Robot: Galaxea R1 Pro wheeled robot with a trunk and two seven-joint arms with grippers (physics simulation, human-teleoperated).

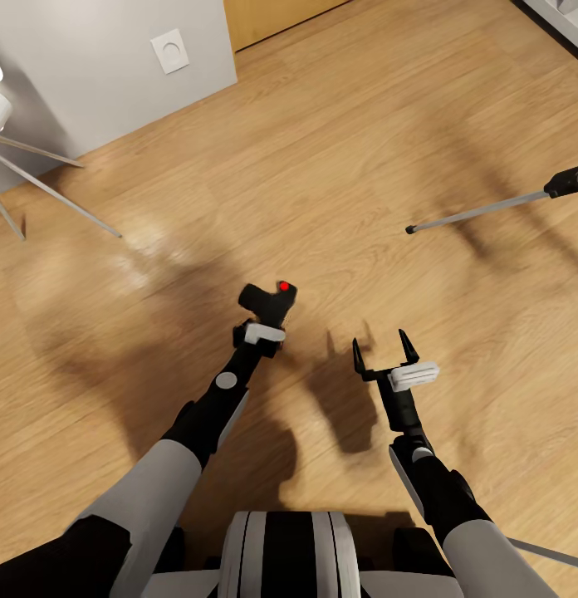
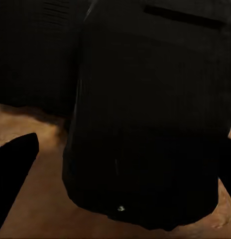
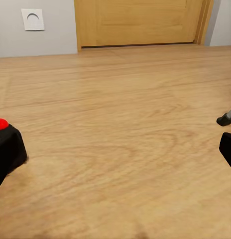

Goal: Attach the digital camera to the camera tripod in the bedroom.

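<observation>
The digital camera point(image 1: 269, 301), a small black body with a red button, is held above the wooden floor by my left gripper point(image 1: 264, 325), which is shut on it from below. In the left wrist view the camera's dark body point(image 2: 145, 124) looms close. My right gripper point(image 1: 385, 350) stands open and empty to the camera's right. One leg of the camera tripod point(image 1: 480, 213), silver with a black foot and black joint, slants over the floor at the far right. The right wrist view has the camera point(image 3: 6, 149) at one edge and the tripod foot point(image 3: 226, 118) at the other.
The bedroom's plank floor point(image 1: 339, 141) lies ahead. A grey wall with a white socket point(image 1: 170, 50) stands at the back left, an oak door point(image 3: 140, 22) beside it. Thin silver legs of a white object point(image 1: 48, 191) spread at the far left. A thin silver rod point(image 1: 548, 553) crosses the lower right.
</observation>
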